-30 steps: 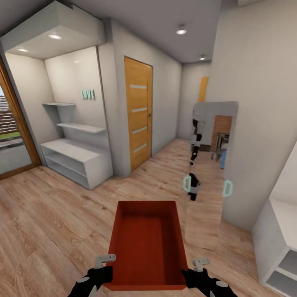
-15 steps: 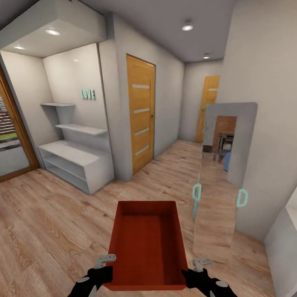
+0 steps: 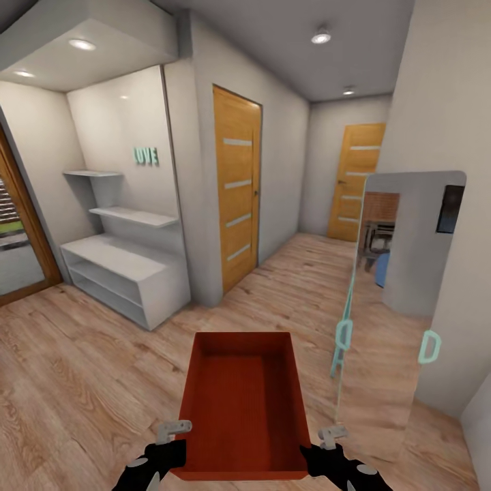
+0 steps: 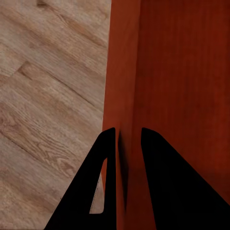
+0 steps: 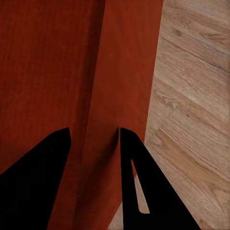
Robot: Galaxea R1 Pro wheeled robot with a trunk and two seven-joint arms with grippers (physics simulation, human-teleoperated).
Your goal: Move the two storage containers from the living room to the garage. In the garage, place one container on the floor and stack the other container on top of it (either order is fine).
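Head view is keeping roughly the same heading as the robot is rolling on: the far door (image 3: 357,181) past the mirror (image 3: 399,300) is showing now. Left gripper (image 4: 123,143) and right gripper (image 5: 94,140) fingers are pinching the container (image 3: 242,402) walls, carrying it above wood flooring, so the garage is probably ahead.

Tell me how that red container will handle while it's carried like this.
The container looks rigid, its plain walls unbowed. It appears empty, so probably light. The left gripper and right gripper pinch opposite walls; these look smooth, so it might slip.
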